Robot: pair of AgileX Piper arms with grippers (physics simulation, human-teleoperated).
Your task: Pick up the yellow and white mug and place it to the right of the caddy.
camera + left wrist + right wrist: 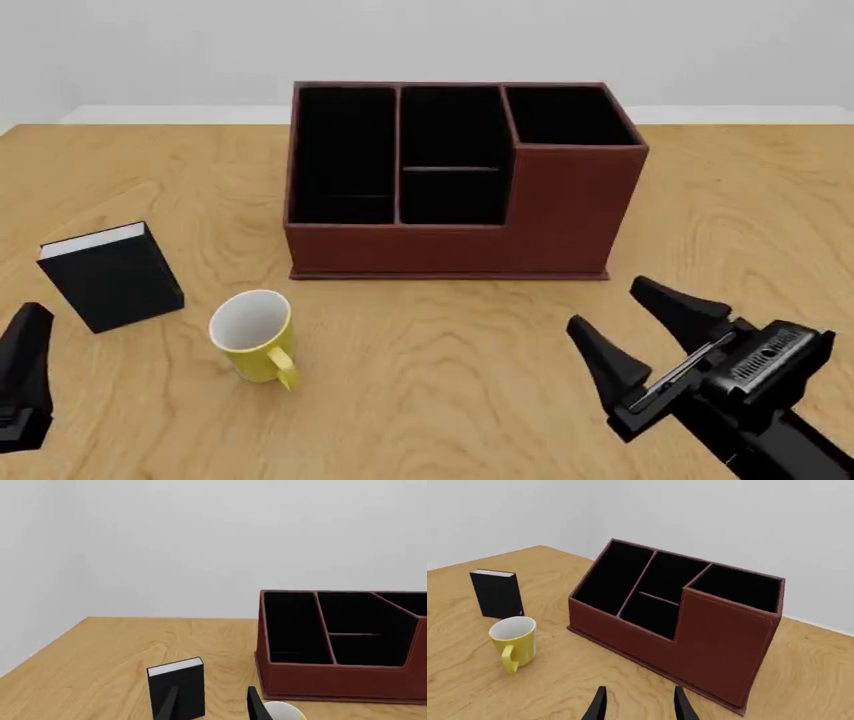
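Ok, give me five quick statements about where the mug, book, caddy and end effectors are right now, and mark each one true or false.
1. The yellow and white mug stands upright on the table. True.
2. The mug sits inside one of the caddy's compartments. False: it is on the table in front of the caddy's left end, apart from it.
3. The right end effector is open and holds nothing. True.
4. The black book lies flat to the right of the caddy. False: it stands upright to the left of the mug.
5. The left end effector is shut on the mug. False: its fingers are spread, holding nothing.
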